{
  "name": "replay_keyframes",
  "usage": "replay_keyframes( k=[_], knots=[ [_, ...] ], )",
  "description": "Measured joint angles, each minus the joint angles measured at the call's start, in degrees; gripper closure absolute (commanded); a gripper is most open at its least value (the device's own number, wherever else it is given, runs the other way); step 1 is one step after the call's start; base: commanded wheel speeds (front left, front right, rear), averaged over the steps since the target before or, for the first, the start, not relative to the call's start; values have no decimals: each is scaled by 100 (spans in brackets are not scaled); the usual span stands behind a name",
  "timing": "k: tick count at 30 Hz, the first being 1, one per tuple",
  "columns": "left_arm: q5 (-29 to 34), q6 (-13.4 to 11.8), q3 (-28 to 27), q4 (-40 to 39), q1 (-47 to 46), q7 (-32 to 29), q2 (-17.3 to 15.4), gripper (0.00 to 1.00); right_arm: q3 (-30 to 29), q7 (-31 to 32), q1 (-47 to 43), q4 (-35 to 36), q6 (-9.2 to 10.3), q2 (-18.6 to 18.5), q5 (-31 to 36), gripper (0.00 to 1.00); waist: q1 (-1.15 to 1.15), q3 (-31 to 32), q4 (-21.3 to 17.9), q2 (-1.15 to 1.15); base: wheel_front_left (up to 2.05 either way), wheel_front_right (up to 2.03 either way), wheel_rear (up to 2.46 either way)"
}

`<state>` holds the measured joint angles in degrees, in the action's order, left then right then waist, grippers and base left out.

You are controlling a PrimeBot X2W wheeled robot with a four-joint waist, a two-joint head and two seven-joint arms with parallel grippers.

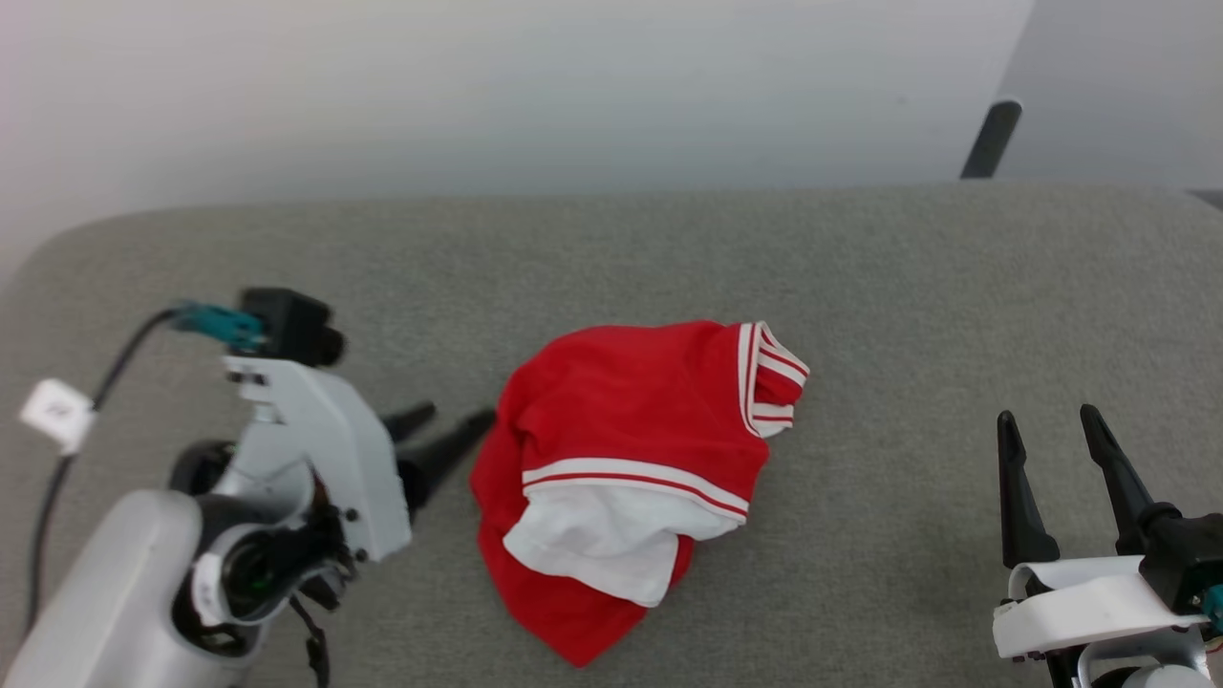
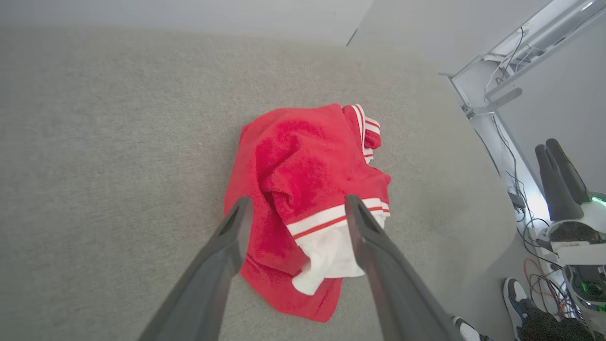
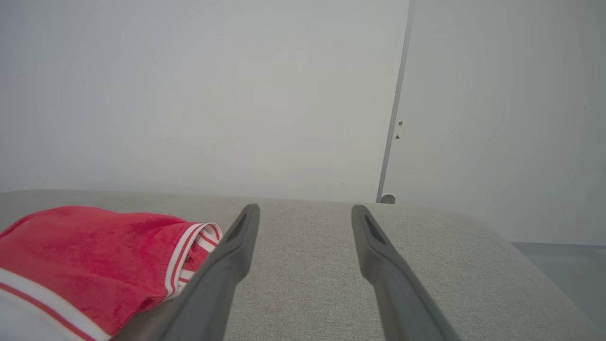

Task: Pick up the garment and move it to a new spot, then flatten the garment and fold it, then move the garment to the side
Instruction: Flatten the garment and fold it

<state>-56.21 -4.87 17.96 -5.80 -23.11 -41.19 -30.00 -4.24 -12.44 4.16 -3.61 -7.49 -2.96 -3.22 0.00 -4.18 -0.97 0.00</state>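
The garment (image 1: pixel 626 420), a red jersey with a white sleeve and red-and-white striped trim, lies crumpled in a heap at the middle of the grey padded table (image 1: pixel 860 287). My left gripper (image 1: pixel 449 425) stands open just left of the heap, fingertips pointing at its left edge. In the left wrist view the garment (image 2: pixel 303 170) shows between and beyond the two spread fingers (image 2: pixel 227 246), with nothing held. My right gripper (image 1: pixel 1046 430) is open at the lower right, well apart from the cloth. The garment (image 3: pixel 94 255) lies left of the right gripper (image 3: pixel 305 210).
A pale wall runs behind the table's far edge, with a dark post (image 1: pixel 990 139) at the back right. A cable and white tag (image 1: pixel 57 411) hang by my left arm. Beyond the table's side, a metal frame (image 2: pixel 492 94), cables and a person's shoe (image 2: pixel 513 291) are on the floor.
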Motion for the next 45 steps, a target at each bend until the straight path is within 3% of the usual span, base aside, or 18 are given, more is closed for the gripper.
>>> replay_keyframes(
  k=[8,16,20,27,29,30,37,45],
  knots=[
    [-101,-485,442,165,-163,-1101,-71,0,44,-78,144,-108,0,0,-93,0,0,-275,-229,0,0,0,0],
    [-111,-961,677,93,-246,-1829,-178,0,58,-169,246,-215,0,0,-155,0,0,-472,-393,0,0,0,0],
    [-48,-1077,786,48,-251,-1983,-236,0,58,-192,274,-256,0,0,-174,0,0,-532,-425,0,0,0,0],
    [77,-1060,903,257,-288,-1927,-213,0,63,-220,357,-316,0,0,-233,0,0,-619,-416,0,0,0,0],
    [64,-981,921,350,-295,-1896,-160,60,68,-226,389,-334,0,1,-233,0,0,-639,-408,0,0,0,0],
    [41,-962,921,381,-306,-1873,-119,100,69,-227,412,-337,0,1,-233,0,0,-648,-404,0,0,0,0],
    [-109,-716,907,420,-399,-1842,-45,100,34,-245,445,-364,0,0,-232,0,0,-649,-352,0,0,0,0],
    [-136,-731,672,146,-449,-1938,-398,100,-32,-253,435,-365,0,0,-225,0,0,-578,-238,0,0,0,0]
  ],
)
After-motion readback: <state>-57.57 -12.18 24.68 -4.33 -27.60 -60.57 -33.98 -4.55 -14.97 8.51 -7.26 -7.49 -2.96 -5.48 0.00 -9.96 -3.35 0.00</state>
